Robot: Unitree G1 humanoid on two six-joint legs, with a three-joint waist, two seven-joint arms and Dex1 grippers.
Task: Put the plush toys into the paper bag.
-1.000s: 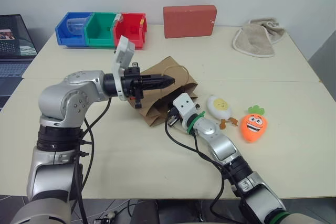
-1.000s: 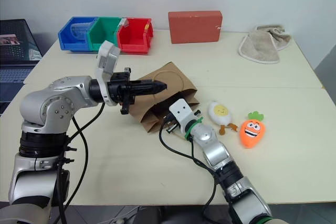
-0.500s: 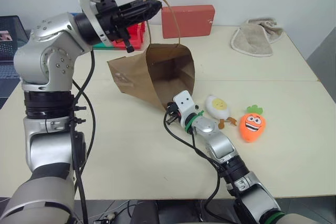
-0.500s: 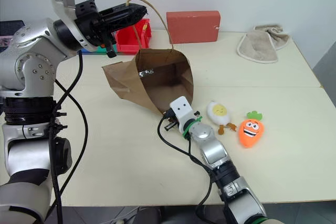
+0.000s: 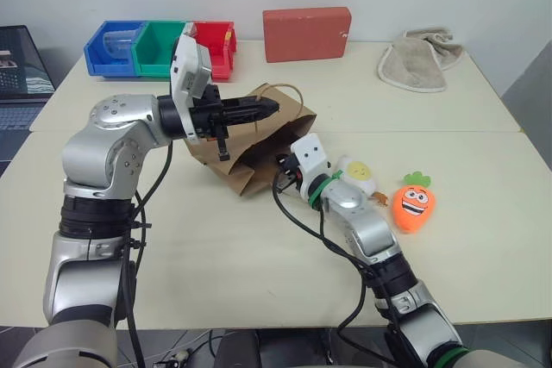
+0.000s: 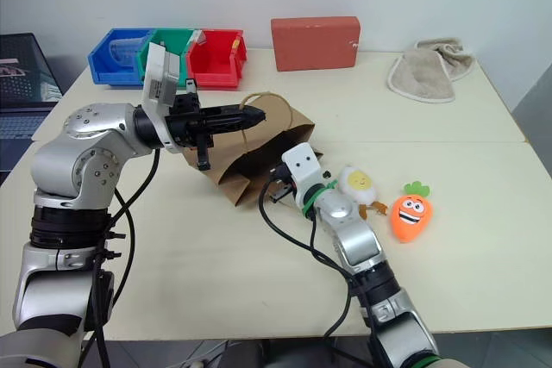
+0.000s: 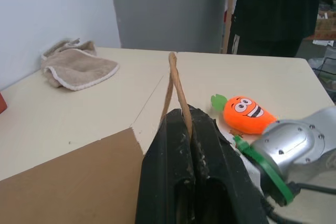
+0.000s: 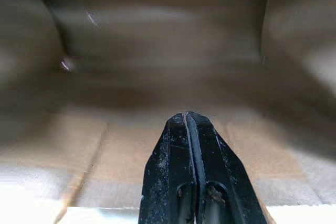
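The brown paper bag lies slumped on the table's middle, its mouth facing the toys. My left gripper hovers level over it, shut on the bag's twine handle. My right gripper is shut on nothing, with its fingers pushed into the bag's mouth, brown paper all around them. The white egg plush lies just right of my right wrist. The orange carrot plush rests further right on the table; it is the same carrot seen from the left wrist.
A red box and blue, green and red bins line the table's far edge. A beige towel lies at the far right, a laptop at the far left. A person in dark clothes stands beyond the table.
The left gripper lifted the bag high by its handle, opening it, then came back down; the bag has slumped onto the table again. The right gripper has risen slightly at the mouth.
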